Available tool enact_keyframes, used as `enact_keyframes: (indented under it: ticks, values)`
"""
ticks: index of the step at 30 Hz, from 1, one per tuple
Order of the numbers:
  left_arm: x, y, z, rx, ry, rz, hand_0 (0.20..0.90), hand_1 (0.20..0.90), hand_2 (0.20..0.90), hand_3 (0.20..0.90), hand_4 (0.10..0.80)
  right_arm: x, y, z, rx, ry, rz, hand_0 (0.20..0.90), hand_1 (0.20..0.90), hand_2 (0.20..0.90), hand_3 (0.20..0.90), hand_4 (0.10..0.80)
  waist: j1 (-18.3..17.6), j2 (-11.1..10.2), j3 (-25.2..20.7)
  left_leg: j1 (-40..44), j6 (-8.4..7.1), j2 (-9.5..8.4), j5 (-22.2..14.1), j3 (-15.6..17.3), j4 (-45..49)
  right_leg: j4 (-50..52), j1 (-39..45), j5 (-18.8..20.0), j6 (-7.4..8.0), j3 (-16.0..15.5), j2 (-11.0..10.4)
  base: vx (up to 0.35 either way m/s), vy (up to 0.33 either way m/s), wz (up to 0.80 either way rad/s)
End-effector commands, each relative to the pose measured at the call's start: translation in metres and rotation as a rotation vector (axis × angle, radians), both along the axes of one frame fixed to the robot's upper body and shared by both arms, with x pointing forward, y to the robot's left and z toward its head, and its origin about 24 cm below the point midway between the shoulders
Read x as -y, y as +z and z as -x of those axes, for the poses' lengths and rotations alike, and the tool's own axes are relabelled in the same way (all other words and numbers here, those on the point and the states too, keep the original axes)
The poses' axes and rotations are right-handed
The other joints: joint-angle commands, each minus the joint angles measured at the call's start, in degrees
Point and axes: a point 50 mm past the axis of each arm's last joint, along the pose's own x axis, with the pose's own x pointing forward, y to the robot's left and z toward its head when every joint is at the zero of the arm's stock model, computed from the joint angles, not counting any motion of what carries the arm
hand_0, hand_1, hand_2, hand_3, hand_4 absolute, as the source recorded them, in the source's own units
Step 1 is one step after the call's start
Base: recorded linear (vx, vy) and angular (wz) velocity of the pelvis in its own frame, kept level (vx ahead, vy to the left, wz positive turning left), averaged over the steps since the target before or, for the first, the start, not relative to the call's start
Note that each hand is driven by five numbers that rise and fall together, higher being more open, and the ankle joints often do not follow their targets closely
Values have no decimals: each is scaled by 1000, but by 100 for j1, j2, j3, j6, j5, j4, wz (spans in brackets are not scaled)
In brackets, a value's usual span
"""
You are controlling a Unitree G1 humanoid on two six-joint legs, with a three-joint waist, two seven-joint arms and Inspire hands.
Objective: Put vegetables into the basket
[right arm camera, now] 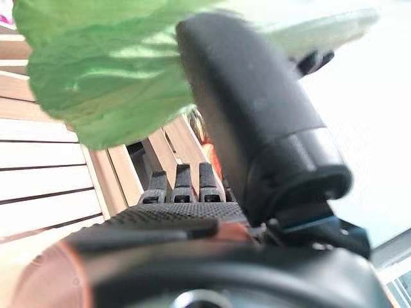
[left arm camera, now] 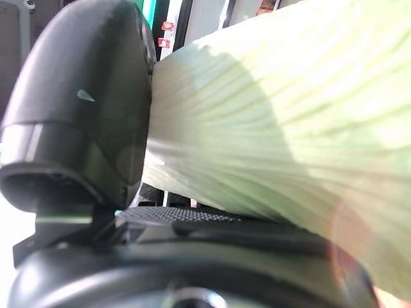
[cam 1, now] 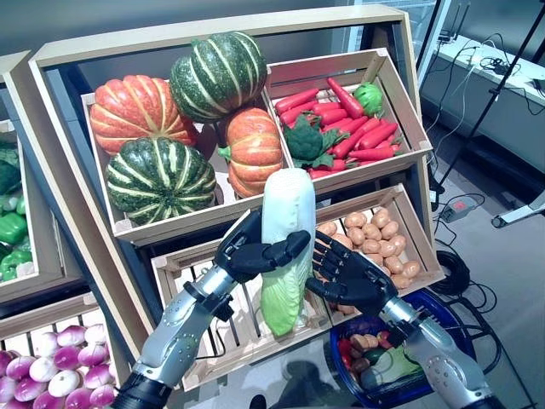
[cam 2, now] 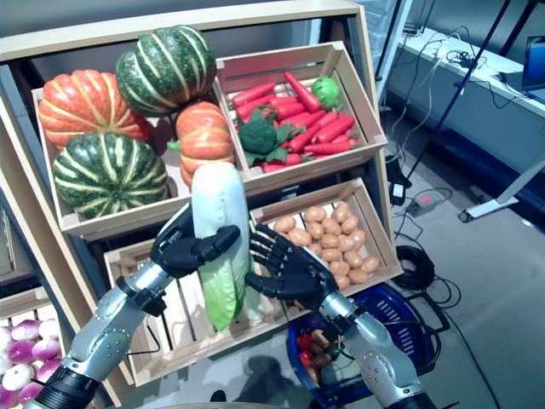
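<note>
My left hand (cam 1: 255, 251) is shut on a long napa cabbage (cam 1: 285, 247). It holds the cabbage upright in front of the stand's lower crates, white stem up and green leaves down. In the left wrist view the cabbage (left arm camera: 289, 115) lies against the thumb (left arm camera: 83, 115). My right hand (cam 1: 353, 277) is open with its fingers spread, just right of the cabbage's lower half. In the right wrist view its thumb (right arm camera: 257, 109) stands by the green leaves (right arm camera: 96, 77). The blue basket (cam 1: 456, 336) stands on the floor below my right hand. It holds small red and orange vegetables and a pale green one (cam 1: 387, 366).
The wooden vegetable stand (cam 1: 213, 43) rises right behind both hands, with slanted crates on two levels. Black cables (cam 1: 460, 273) lie on the floor right of the stand. A table (cam 1: 502, 94) stands at the far right.
</note>
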Motion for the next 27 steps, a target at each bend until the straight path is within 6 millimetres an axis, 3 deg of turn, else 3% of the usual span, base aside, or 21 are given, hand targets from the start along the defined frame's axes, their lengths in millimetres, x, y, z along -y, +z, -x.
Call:
enact_keyframes:
  ticks: [1,5,9,19,27]
  values:
    - [-9,56,-5,307,55,39,300,300,300,300,400,4,43,-11,193,-15,-104,900,900,900,900,800,-27,-158,-430,-150,196,-200,-232,76,8,8,77,61,-269,-14,23,0,0,0]
    - [-17,57,-8,350,139,-36,300,300,300,300,400,-3,39,-9,169,37,-137,900,900,900,900,800,-31,-149,-441,-164,191,-195,-223,73,8,8,69,45,-282,-10,36,-8,1,-3]
    - [-10,56,-9,363,131,-47,300,300,300,300,400,-19,33,-6,121,119,-188,900,900,900,900,800,-18,-140,-455,-186,185,-188,-219,62,8,8,62,29,-292,-18,39,-3,2,-1]
    - [18,54,-8,314,-66,88,300,300,300,300,400,-60,20,11,-30,386,-312,900,900,900,900,800,-3,-147,-488,-187,177,-191,-224,62,8,8,63,18,-293,4,52,0,0,0]
    - [44,48,-1,232,-263,227,300,300,300,300,400,-82,19,19,-75,481,-406,900,900,900,900,800,16,-145,-500,-180,205,-199,-240,58,8,8,61,20,-302,61,64,3,1,-1]
